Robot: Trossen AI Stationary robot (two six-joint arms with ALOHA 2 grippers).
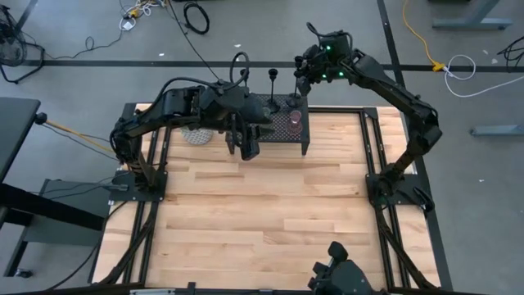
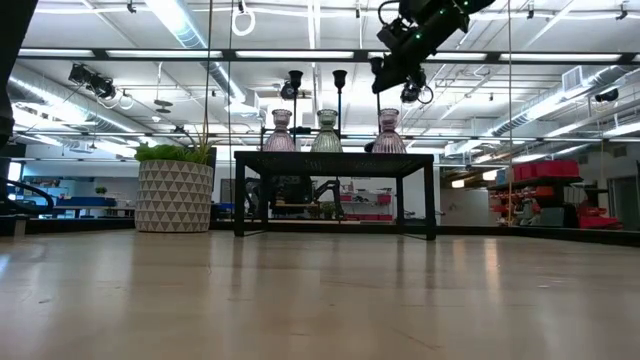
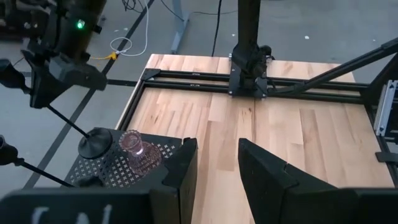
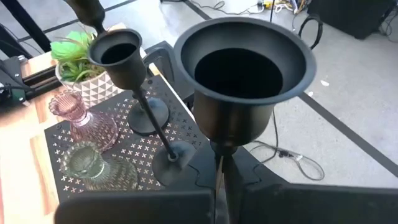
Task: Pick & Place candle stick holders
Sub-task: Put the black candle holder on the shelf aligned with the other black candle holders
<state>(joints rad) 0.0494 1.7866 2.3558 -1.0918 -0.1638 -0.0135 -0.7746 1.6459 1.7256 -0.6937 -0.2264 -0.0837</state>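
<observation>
A black mesh rack [image 1: 282,135] stands at the table's far middle. On it stand three glass cups, pinkish [image 2: 281,131], olive [image 2: 327,131] and pinkish [image 2: 389,130], and two free black stems [image 2: 293,90] [image 2: 340,85] on their round bases. My right gripper [image 1: 305,74] is high over the rack's far right part, shut on a third black stem holder [image 4: 249,68]. My left gripper [image 1: 248,147] is open and empty at the rack's near left side, and it also shows in its own wrist view [image 3: 214,168]. My right gripper pinches the thin stem [image 4: 219,163] just below the cup top, between its two fingers. The cup stands above the fingers, its mouth up. The round base [image 3: 94,142] is at the rack's top beside a pinkish cup; I cannot tell whether it rests there or hangs just clear.
A green plant in a white patterned pot [image 2: 175,185] stands on the table left of the rack, partly under my left arm [image 1: 196,133]. Bare wood [image 1: 262,213] spreads across the table's near half. The arm bases stand at the left [image 1: 135,184] and right [image 1: 393,188] edges.
</observation>
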